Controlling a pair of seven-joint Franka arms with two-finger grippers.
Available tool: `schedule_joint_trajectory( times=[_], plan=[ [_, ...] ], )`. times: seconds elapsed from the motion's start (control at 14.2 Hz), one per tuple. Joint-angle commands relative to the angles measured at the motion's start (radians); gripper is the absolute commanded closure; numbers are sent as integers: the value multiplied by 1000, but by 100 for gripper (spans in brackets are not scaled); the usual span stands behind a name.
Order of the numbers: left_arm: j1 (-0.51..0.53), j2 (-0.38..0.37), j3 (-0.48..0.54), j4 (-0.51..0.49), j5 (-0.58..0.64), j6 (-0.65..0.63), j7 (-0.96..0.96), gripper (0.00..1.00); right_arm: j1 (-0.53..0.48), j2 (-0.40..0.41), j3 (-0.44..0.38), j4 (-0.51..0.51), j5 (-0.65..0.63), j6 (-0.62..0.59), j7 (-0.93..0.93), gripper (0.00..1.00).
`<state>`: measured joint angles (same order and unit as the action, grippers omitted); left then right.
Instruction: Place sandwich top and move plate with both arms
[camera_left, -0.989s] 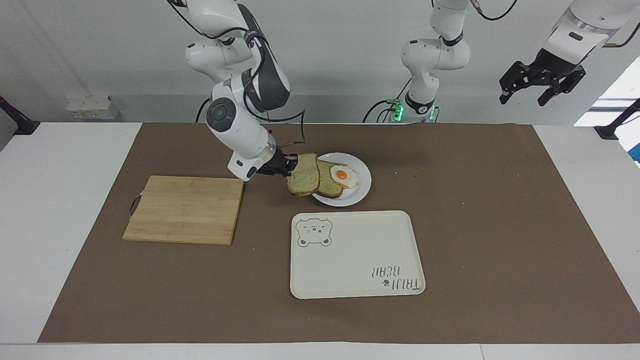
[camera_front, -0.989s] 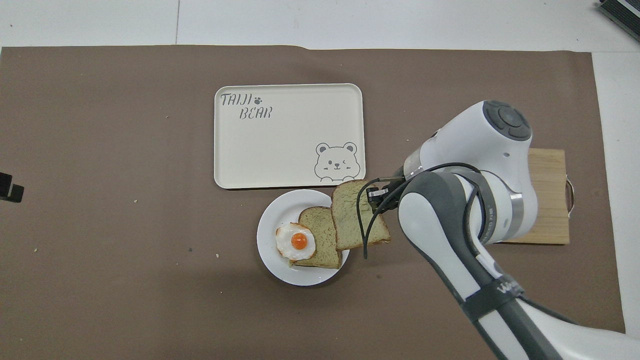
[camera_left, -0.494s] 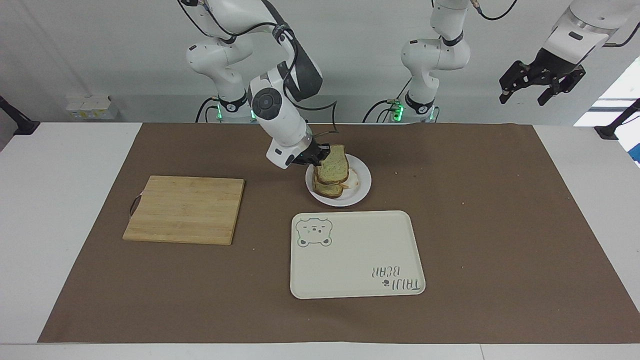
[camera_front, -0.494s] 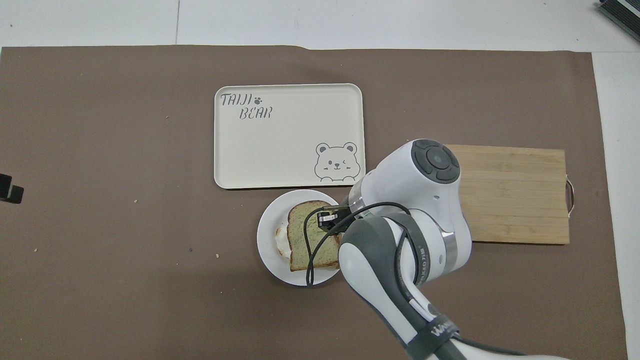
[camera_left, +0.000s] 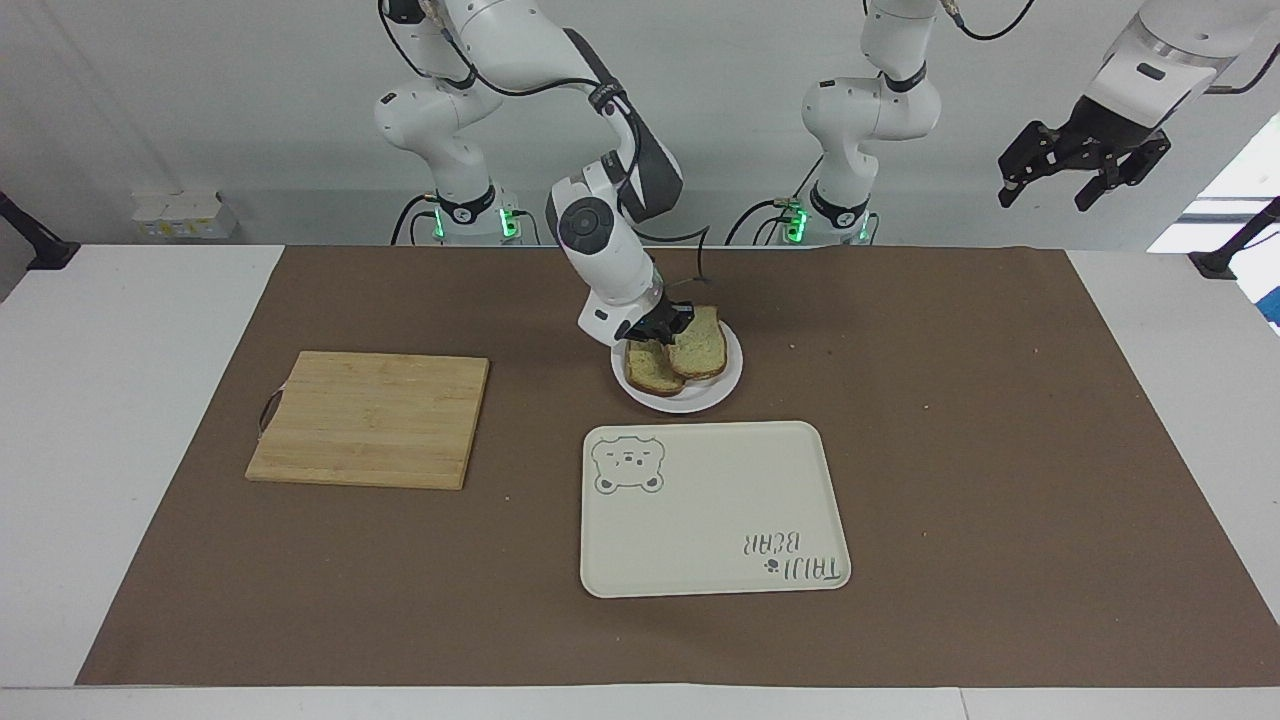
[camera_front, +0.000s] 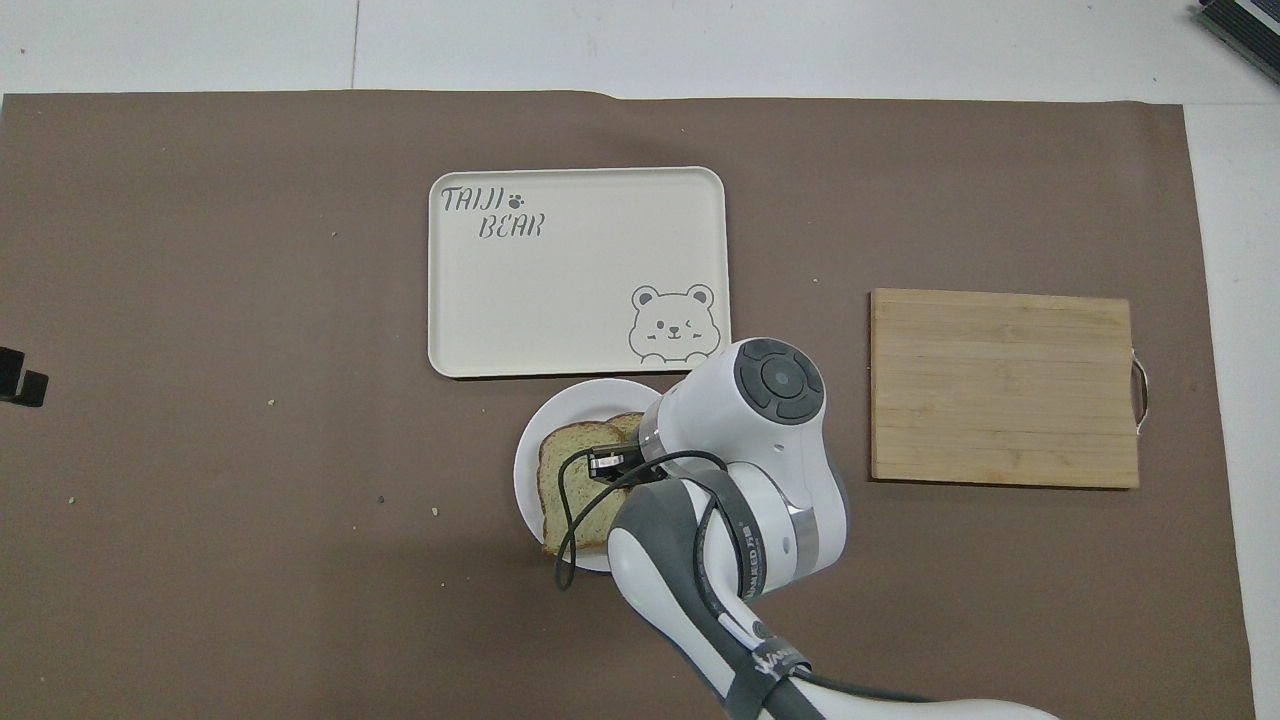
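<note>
1. The right gripper (camera_left: 668, 325) is clamped on one edge of the sandwich top (camera_left: 699, 349), holding the slice low over the plate (camera_left: 727, 384).
2. The slice sits tilted, overlapping the smaller slice (camera_left: 650, 370) that lies on the plate toward the right arm's end; from the facing view it cannot be told whether the top rests fully on what is beneath it.
3. The plate stands on the brown mat (camera_left: 950, 450), just nearer the robots than the tray (camera_left: 715, 500), which bears a bear drawing.
4. A cutting board (camera_left: 370, 418) lies well apart, toward the right arm's end of the table.
5. The left gripper (camera_left: 1085, 165) waits high in the air past the left arm's end of the mat, its fingers spread apart and holding nothing.
</note>
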<state>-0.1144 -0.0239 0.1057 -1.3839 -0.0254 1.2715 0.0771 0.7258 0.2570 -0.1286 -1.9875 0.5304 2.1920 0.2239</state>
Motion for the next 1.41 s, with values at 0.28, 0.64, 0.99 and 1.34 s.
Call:
schedule_joint_trajectory(
  times=[0.28,0.64,0.99,1.34],
  plan=[
    [-8,-24,5,-24,10,-3,0,0,-17,-2,-2,-17,23,11,-44,98],
    [-8,-24,5,-24,9,-1,-10,0,-32,5,-2,6,-27,0,-49,0],
    [-17,-24,3,-24,7,-3,-10,0,-91,-59,-13,35,-139,-20,-49,0],
    [-11,-25,5,-26,7,-3,0,0,-206,-133,-14,72,-289,-74,-49,0]
  ],
)
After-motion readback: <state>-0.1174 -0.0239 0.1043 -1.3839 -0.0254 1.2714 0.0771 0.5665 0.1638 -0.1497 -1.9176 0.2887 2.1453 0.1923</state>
